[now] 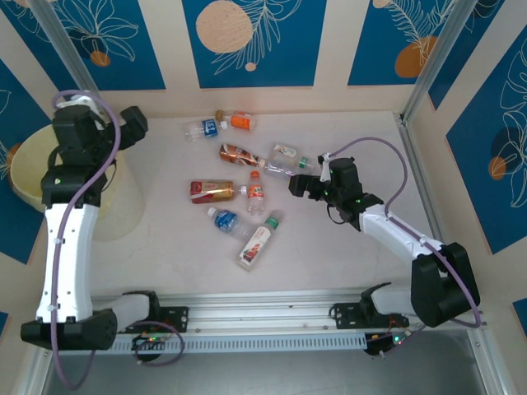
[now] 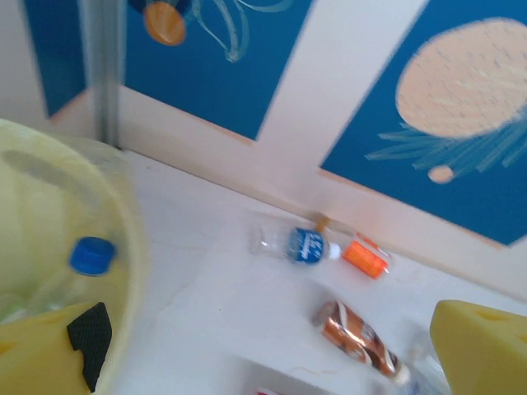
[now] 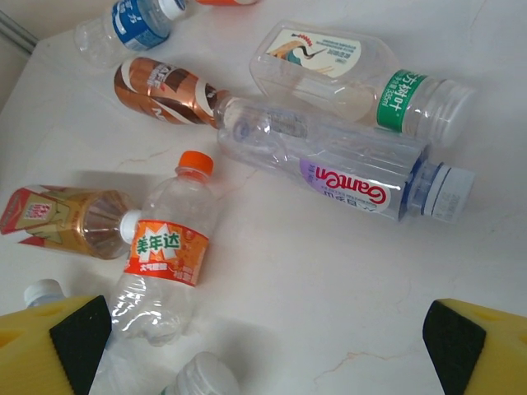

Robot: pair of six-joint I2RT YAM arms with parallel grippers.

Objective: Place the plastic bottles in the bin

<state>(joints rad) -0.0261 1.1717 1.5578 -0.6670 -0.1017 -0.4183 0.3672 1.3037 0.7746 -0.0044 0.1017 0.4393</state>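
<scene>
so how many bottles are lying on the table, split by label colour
blue label: 2
orange label: 2
copper brown: 1
red and gold: 1
red and white label: 1
white and green label: 1
clear, purple lettering: 1
total: 9

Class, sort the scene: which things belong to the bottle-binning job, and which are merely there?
Job: bin; orange-capped bottle, Ganten bottle and the other loose bottles; blue-capped bottle inside the bin.
Merely there: blue wall panels; metal rail.

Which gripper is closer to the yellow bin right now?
Left. The left gripper hangs at the rim of the bin; the right gripper is across the table, over the loose bottles.
</scene>
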